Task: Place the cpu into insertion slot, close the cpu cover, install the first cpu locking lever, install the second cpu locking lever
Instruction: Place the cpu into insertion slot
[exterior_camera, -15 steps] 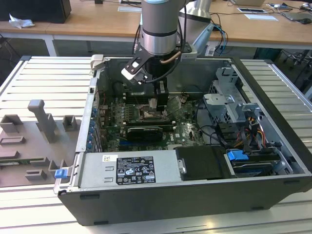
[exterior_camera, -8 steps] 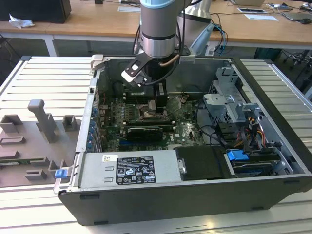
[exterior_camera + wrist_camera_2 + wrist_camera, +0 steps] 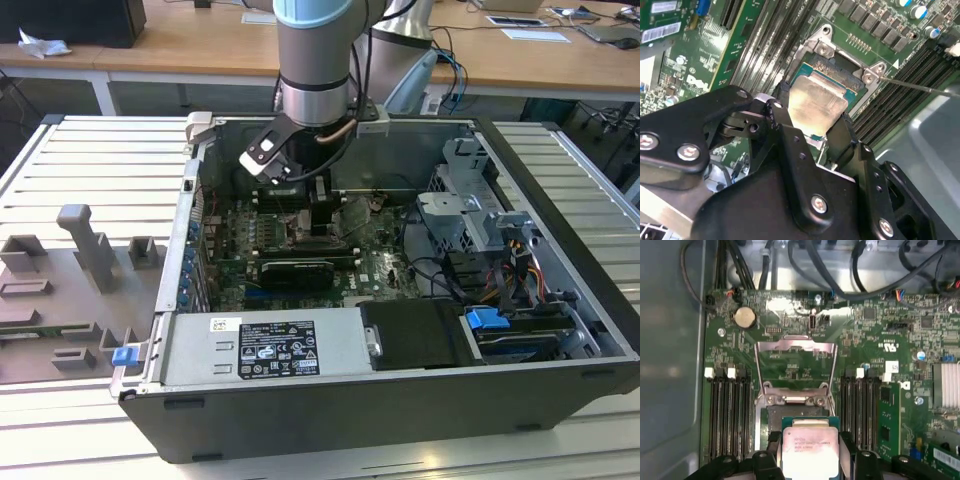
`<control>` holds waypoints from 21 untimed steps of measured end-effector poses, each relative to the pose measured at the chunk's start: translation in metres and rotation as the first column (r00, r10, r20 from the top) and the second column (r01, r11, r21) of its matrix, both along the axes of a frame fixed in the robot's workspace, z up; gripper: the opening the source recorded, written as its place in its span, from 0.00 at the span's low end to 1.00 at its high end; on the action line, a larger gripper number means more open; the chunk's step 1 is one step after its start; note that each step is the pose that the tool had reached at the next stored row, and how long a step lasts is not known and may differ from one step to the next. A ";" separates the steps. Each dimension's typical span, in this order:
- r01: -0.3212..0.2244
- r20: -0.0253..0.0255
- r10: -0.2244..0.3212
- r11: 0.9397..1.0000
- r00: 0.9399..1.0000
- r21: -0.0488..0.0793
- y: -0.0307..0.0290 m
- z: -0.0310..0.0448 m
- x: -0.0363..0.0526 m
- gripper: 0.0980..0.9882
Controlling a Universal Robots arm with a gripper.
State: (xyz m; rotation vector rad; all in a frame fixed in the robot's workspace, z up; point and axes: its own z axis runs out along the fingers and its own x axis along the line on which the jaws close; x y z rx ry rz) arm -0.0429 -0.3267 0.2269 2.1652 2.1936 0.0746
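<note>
Pinching the cpu [image 3: 807, 452] by two opposite edges, the hand [image 3: 812, 122] holds it partly over the insertion slot [image 3: 790, 415], beside the flipped-open cpu cover [image 3: 795, 345]. The chip looks light, stiff and probably delicate underneath, so its edges seem the safest hold.

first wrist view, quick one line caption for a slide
The gripper holds the cpu over the insertion slot, with the cpu cover flipped open.
</note>
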 end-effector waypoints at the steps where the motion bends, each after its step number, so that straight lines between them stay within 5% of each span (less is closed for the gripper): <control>1: 0.000 0.000 0.000 1.000 1.000 0.000 0.0013 -0.0022 -0.0001 0.50; 12: 0.011 0.000 -0.011 1.000 1.000 0.000 0.0109 -0.0222 -0.0007 0.50; 21: 0.017 0.000 -0.017 1.000 1.000 0.000 0.0113 -0.0258 0.0000 0.50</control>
